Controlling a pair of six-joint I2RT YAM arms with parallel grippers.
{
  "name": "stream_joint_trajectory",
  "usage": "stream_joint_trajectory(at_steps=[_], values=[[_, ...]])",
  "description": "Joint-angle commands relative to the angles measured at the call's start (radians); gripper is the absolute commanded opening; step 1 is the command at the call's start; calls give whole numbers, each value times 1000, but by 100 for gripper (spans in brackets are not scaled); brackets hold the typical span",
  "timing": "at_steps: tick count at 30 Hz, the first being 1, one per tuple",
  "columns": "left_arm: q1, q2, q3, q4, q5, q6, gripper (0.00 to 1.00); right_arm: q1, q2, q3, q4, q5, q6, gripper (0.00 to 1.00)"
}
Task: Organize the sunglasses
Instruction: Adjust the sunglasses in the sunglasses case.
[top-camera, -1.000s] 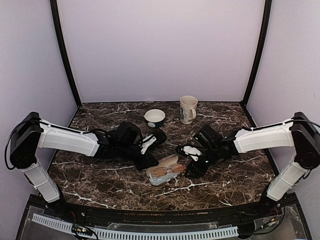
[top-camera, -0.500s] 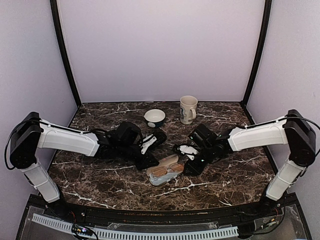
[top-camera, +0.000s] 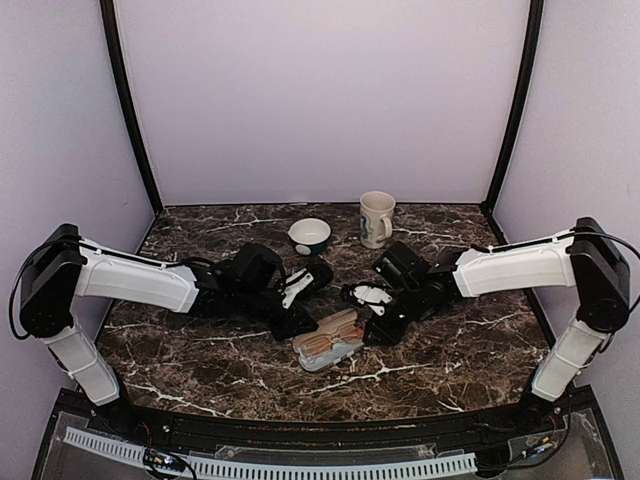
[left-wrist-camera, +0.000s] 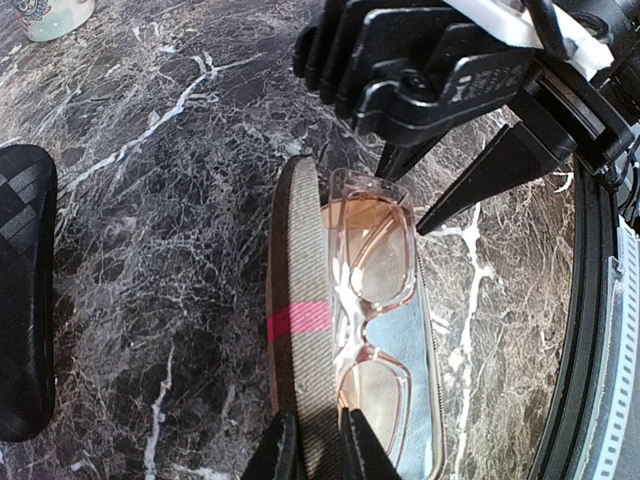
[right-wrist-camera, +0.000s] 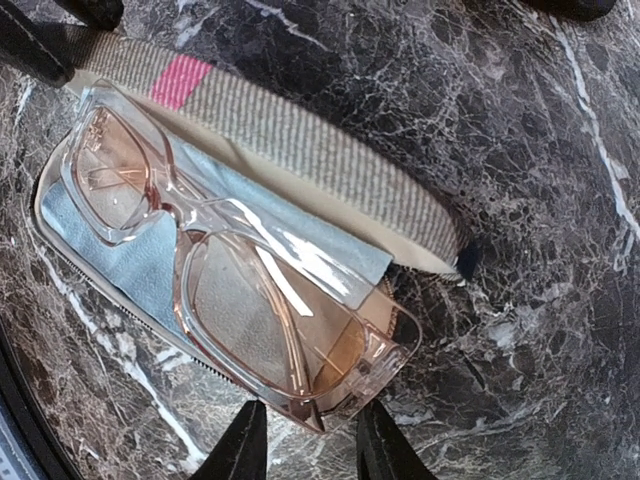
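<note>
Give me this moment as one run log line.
left gripper: shut on striped case lid | right gripper: part shut, at sunglasses end | sunglasses: lying in open striped case | case: not yet closed

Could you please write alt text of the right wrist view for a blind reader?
Sunglasses with a clear pink frame and rose-tinted lenses lie in an open brown striped case with a pale blue lining, on a dark marble table. The right hand is partly closed at the bottom edge, its fingertips either side of the glasses' nearest end.
</note>
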Motion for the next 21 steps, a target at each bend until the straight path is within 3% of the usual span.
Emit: stream_joint_trajectory(at_steps=[1,21], values=[[-12,-13,25,-7,25,13,15,9,15,34,-12,17,-32,31],[-17,-9,26,-3,15,13,15,9,51,53,-19,-73,-135,32]])
